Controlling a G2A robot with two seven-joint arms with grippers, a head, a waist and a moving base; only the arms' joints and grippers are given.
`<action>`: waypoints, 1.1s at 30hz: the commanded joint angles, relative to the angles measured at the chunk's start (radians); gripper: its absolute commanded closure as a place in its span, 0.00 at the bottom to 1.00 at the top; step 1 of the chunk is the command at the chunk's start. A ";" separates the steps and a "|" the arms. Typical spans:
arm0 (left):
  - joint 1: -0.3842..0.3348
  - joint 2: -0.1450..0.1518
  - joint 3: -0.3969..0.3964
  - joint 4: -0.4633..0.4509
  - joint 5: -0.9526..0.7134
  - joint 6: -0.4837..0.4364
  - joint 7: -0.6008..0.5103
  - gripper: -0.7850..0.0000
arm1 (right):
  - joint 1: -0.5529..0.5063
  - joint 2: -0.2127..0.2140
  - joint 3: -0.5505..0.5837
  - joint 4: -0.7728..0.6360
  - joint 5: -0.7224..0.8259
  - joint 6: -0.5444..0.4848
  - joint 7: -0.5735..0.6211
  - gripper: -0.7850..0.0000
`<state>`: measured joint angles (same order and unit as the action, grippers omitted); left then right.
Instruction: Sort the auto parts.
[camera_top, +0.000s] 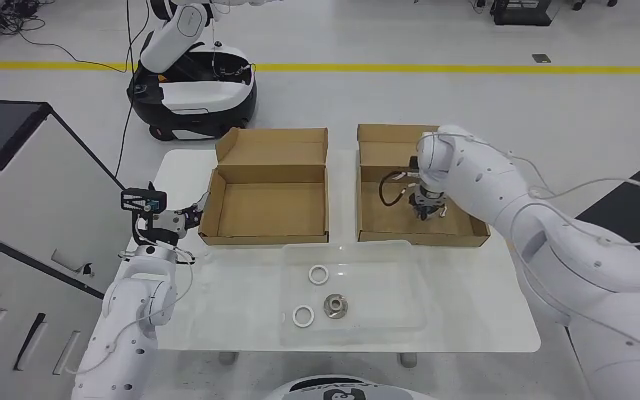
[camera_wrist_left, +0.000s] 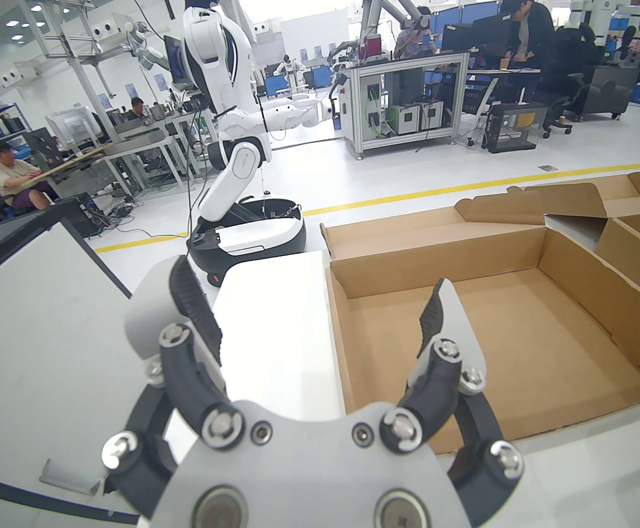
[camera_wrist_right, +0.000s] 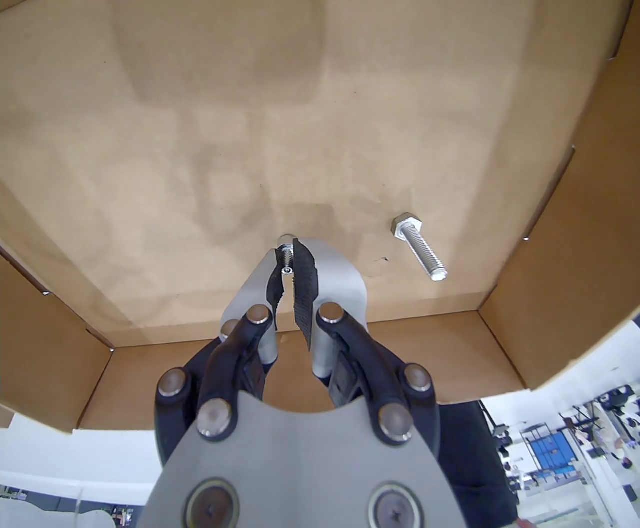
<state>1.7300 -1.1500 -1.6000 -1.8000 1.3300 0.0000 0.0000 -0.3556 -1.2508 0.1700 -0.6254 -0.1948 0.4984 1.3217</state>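
Observation:
My right gripper (camera_wrist_right: 289, 260) hangs inside the right cardboard box (camera_top: 375, 170), shut on a silver bolt (camera_wrist_right: 286, 251) held upright between its pads. A second silver bolt (camera_wrist_right: 419, 246) lies on that box's floor beside it. From above, the right gripper (camera_top: 428, 207) sits over the box's front part. My left gripper (camera_wrist_left: 320, 305) stands open and holds nothing, at the table's left edge next to the empty left cardboard box (camera_wrist_left: 575, 360). Two white rings (camera_top: 319, 275) (camera_top: 302, 317) and a grey metal flanged part (camera_top: 334, 304) lie in a clear tray (camera_top: 400, 300) at the table's front.
The left box (camera_top: 225, 205) and right box stand side by side with flaps up at the back. Another white robot (camera_top: 195, 80) stands on the floor beyond the table. A dark-edged panel (camera_top: 40, 170) lies to the left of the table.

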 joint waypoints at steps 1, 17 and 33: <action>0.000 0.000 0.000 0.000 0.000 0.000 0.000 0.00 | 0.001 0.002 0.000 -0.004 0.002 0.002 -0.002 0.51; 0.000 0.000 0.000 0.000 0.000 0.000 0.000 0.00 | 0.039 0.091 0.040 -0.147 0.025 0.039 -0.039 0.00; 0.000 0.000 0.000 0.000 0.000 0.000 0.000 0.00 | -0.073 0.420 0.264 -0.799 0.121 0.178 -0.178 0.00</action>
<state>1.7300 -1.1500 -1.6000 -1.8000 1.3300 0.0000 0.0000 -0.4170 -0.8527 0.4185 -1.3757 -0.0837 0.6658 1.1537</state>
